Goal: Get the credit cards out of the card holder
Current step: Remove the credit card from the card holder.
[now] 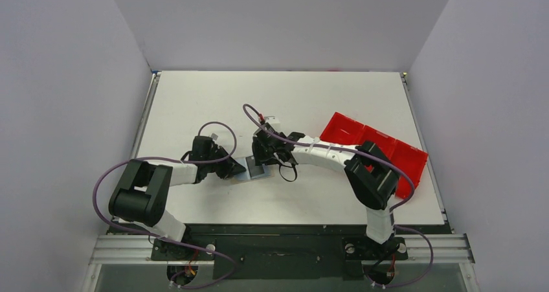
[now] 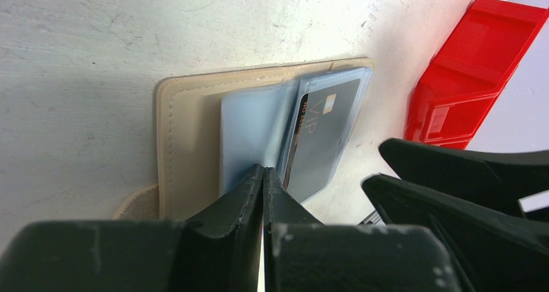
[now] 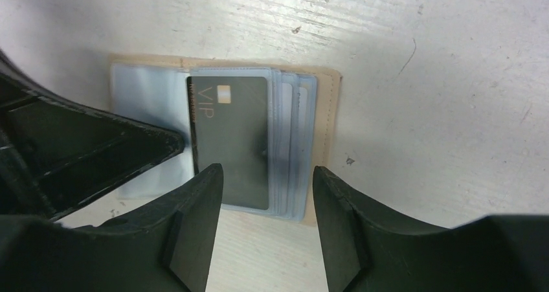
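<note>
Right wrist view: card holder lay open, credit cards inside.
The left gripper was clenched, pressing it; right gripper, released, must pinch the dark card.

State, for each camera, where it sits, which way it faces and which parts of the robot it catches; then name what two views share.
Top external: above and behind the bases, looking down on the table; left arm and right arm show.
Left wrist: on the left arm, facing down past the shut left gripper at the card holder.
Right wrist: on the right arm, facing down through the open right gripper at the dark card.
Shared: both wrist views show the opened card holder and dark card.
</note>
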`<action>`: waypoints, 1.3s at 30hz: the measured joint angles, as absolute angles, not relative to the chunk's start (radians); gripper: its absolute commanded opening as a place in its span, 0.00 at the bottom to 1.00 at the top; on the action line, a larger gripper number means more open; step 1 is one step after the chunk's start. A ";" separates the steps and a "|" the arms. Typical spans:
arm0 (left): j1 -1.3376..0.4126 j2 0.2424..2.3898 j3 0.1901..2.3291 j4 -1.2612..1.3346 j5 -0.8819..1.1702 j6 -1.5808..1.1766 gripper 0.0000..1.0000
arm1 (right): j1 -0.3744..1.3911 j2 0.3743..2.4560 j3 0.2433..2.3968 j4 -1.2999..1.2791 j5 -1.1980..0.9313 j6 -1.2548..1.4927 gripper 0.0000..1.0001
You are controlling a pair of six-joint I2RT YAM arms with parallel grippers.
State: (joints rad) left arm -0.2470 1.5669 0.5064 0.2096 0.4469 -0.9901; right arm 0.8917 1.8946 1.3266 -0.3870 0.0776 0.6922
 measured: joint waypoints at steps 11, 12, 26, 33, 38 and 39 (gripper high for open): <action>-0.247 1.567 0.506 0.212 0.447 -0.990 0.00 | 0.892 1.961 1.325 -0.418 0.070 0.693 0.28; -0.247 1.567 0.505 0.212 0.447 -0.990 0.00 | 0.892 1.961 1.325 -0.414 0.070 0.696 0.25; -0.247 1.567 0.499 0.227 0.448 -0.992 0.01 | 0.892 1.958 1.304 -0.362 0.054 0.719 0.00; -0.247 1.568 0.481 0.266 0.453 -1.014 0.05 | 0.893 1.958 1.300 -0.352 0.054 0.716 0.00; -0.247 1.579 0.476 0.296 0.458 -1.026 0.05 | 0.909 1.972 1.329 -0.371 0.074 0.696 0.00; -0.246 1.581 0.476 0.299 0.459 -1.029 0.05 | 0.915 1.978 1.336 -0.379 0.080 0.692 0.00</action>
State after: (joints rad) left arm -0.2462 1.5806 0.4755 0.2985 0.4591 -1.0294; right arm 0.9146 1.9778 1.3357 -0.3786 0.0799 0.6918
